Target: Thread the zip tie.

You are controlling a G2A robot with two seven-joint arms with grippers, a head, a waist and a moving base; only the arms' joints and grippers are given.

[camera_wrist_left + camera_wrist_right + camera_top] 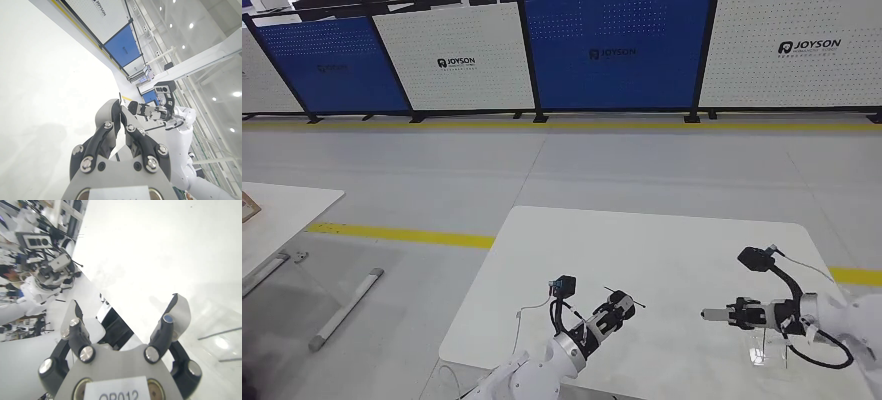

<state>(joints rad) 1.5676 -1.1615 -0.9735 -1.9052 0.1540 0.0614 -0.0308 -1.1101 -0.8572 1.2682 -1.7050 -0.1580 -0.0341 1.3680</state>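
A thin black zip tie (628, 297) is pinched crosswise in my left gripper (621, 304), which hovers over the near middle of the white table (642, 250). In the left wrist view the left gripper (120, 105) is shut, with a short end of the zip tie (119, 97) sticking out past the fingertips. My right gripper (709, 315) is at the table's near right, pointing toward the left one across a gap. In its own view the right gripper (125, 303) stands open with nothing between its fingers, and the zip tie (77, 263) shows far off in the left gripper.
A clear acrylic stand (767, 352) sits on the table beneath the right forearm, near the table's front right corner; it appears again as the clear stand (217, 332) beside the right gripper. A second white table (282, 205) stands to the far left across the floor.
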